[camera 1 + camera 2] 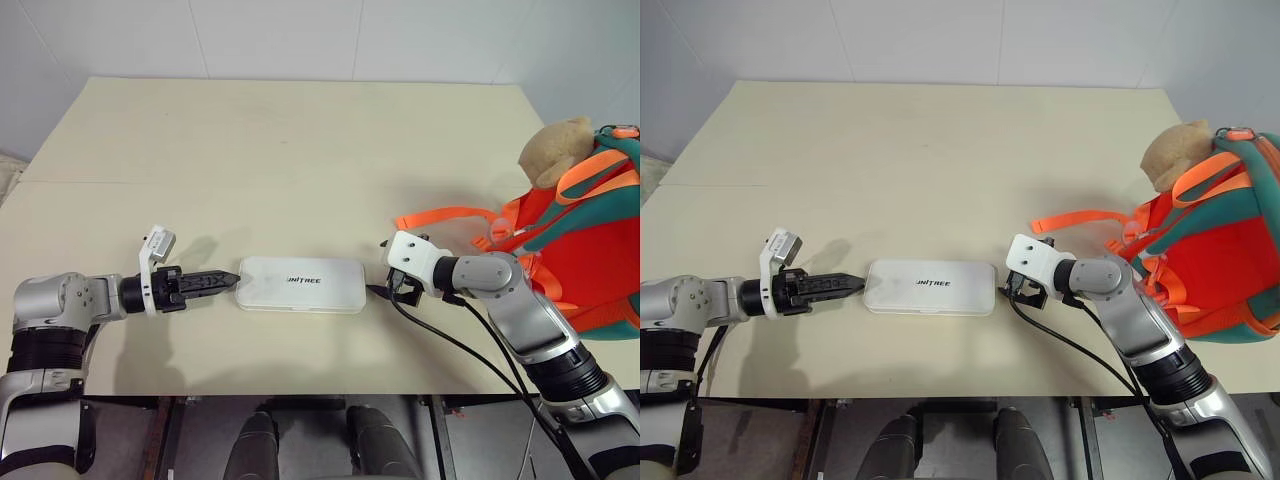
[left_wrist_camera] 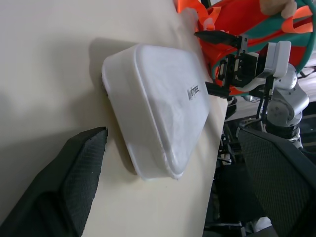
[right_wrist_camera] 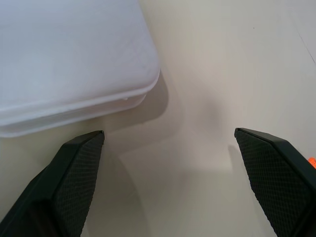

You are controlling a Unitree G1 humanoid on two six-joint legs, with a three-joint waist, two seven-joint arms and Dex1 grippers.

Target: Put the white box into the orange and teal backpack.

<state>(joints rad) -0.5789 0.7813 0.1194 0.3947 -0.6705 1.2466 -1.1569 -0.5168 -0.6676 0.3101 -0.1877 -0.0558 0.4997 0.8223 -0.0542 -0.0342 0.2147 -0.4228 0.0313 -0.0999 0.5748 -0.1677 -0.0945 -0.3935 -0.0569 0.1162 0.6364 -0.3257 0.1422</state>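
One white box (image 1: 301,285), one backpack (image 1: 590,255) with one plush bear (image 1: 555,150), one table (image 1: 300,140), two grippers.

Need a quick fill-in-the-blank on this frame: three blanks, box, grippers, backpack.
1. The flat white plastic box lies on the beige table between the two ____.
2. The left gripper and the right gripper both have their fingers ____.
3. The orange and teal backpack stands on the robot's ____ side.

Missing words: grippers; open; right
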